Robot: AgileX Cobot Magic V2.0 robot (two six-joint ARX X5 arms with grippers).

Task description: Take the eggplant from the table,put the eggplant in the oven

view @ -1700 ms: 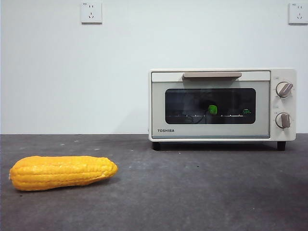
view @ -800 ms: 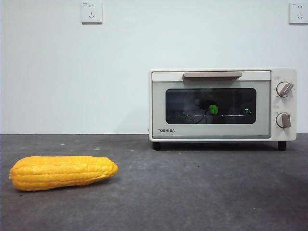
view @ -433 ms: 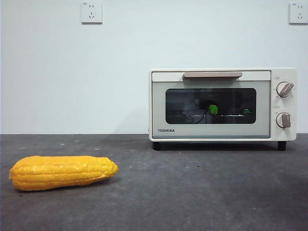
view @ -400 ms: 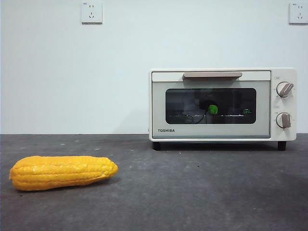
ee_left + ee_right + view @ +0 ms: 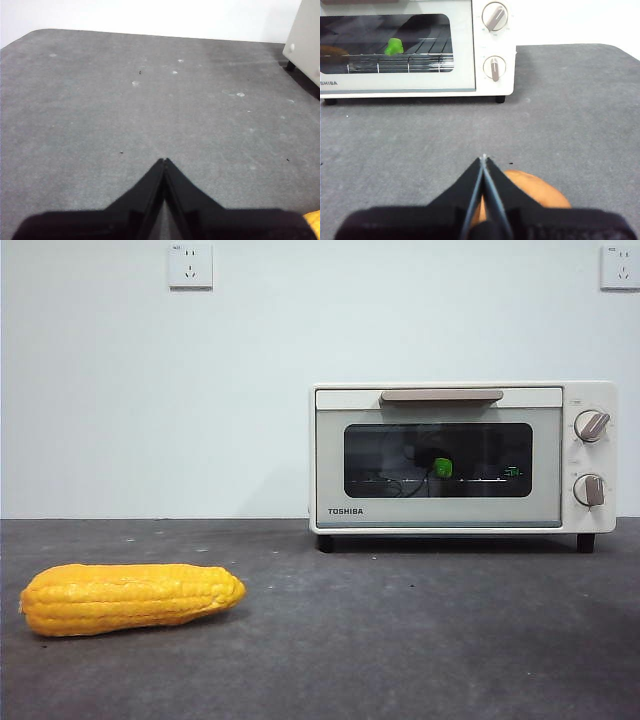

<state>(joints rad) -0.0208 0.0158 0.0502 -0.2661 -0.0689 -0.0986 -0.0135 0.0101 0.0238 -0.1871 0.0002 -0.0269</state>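
Oven (image 5: 463, 457) of cream-white colour stood on the dark grey bench (image 5: 400, 640), against a white wall (image 5: 150, 390), and it serves here as the landmark. Its dark glass door was closed, with a brownish bar handle (image 5: 441, 395) across the top and two round knobs (image 5: 590, 426) to one side. Behind the glass, on the wire rack, a bright green stem cap showed; this was the eggplant (image 5: 442, 468), already inside the oven. Its purple body was hard to make out through the dark glass, so only the green end could be told with confidence. In the right wrist view the same green cap (image 5: 394, 47) lay on the rack inside the oven (image 5: 470, 50).

A yellow corn cob (image 5: 130, 598) lay on its side on the bench, well apart from the oven and nearer the camera.

The left hand (image 5: 163, 161) hung above bare bench (image 5: 150, 100), its two black jaws pressed together at the tips and holding nothing; a corner of the oven (image 5: 305, 35) showed off to one side. The right hand (image 5: 483, 158) faced the oven front, jaws likewise closed tip to tip and empty. An orange-brown rounded object (image 5: 535, 192) lay on the bench just beside the right hand, partly hidden by it.

Two wall sockets (image 5: 190, 266) sat high on the wall above the oven.
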